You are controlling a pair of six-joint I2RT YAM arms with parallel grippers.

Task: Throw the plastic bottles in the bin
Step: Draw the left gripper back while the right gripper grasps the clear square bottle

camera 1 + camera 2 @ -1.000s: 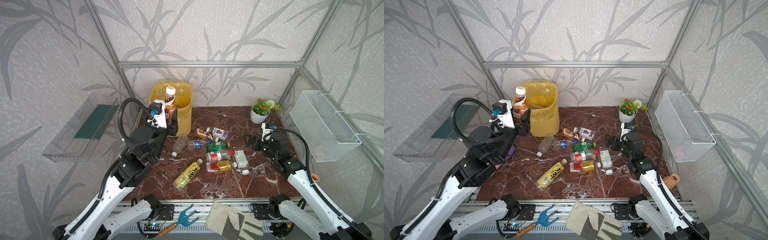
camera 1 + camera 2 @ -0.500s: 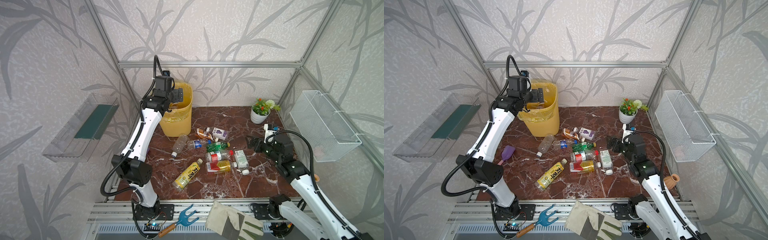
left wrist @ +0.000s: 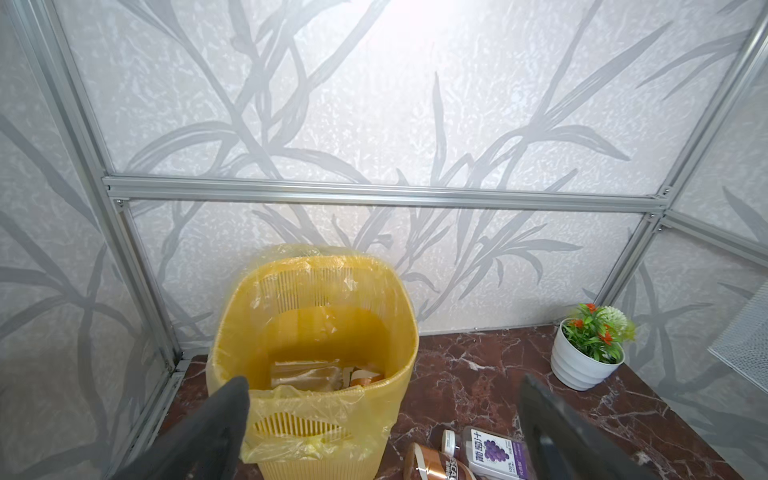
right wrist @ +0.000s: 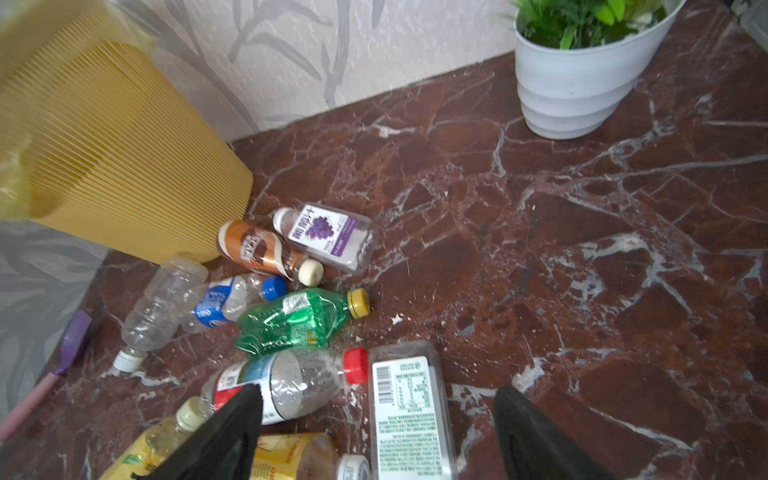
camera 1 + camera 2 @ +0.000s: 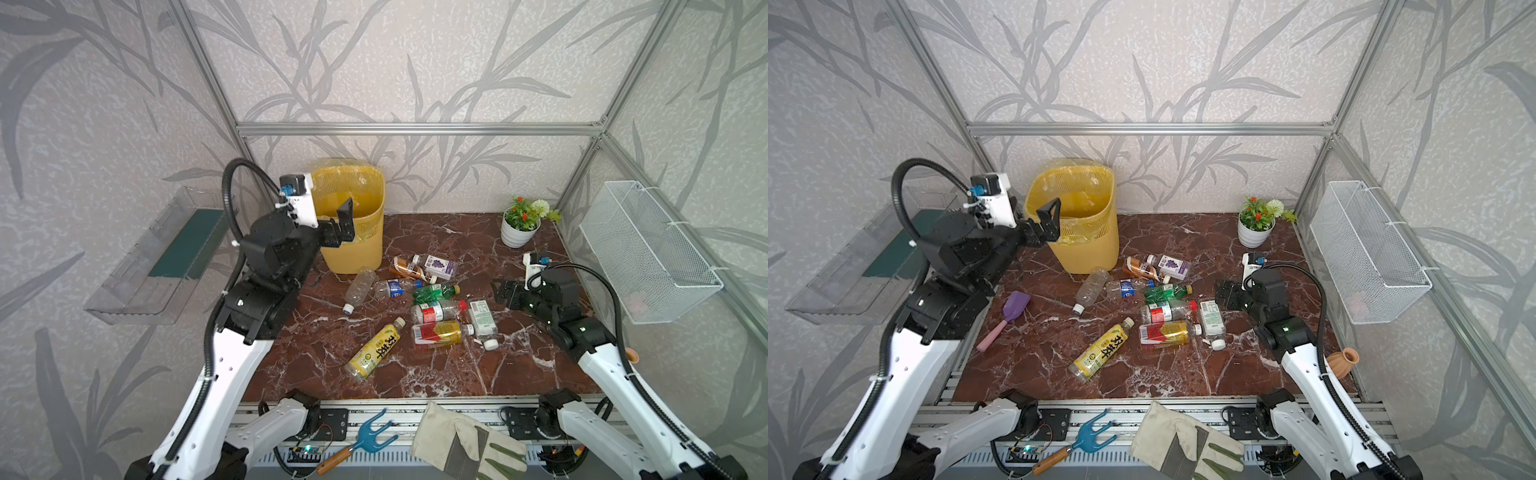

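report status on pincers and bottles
Left pincer open, empty, at the rim of the bin. Right pincer open, aimed at the white-label bottle. Nine bottles loose on the table. Nothing blocking the bin.

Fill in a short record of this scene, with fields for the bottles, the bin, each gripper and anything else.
bottles: nine lying on the table, at least one inside the bin
bin: yellow, upright, back left corner
left gripper: open, empty, raised near the bin
right gripper: open, empty, low by the white-labelled bottle
other: purple spatula, potted plant
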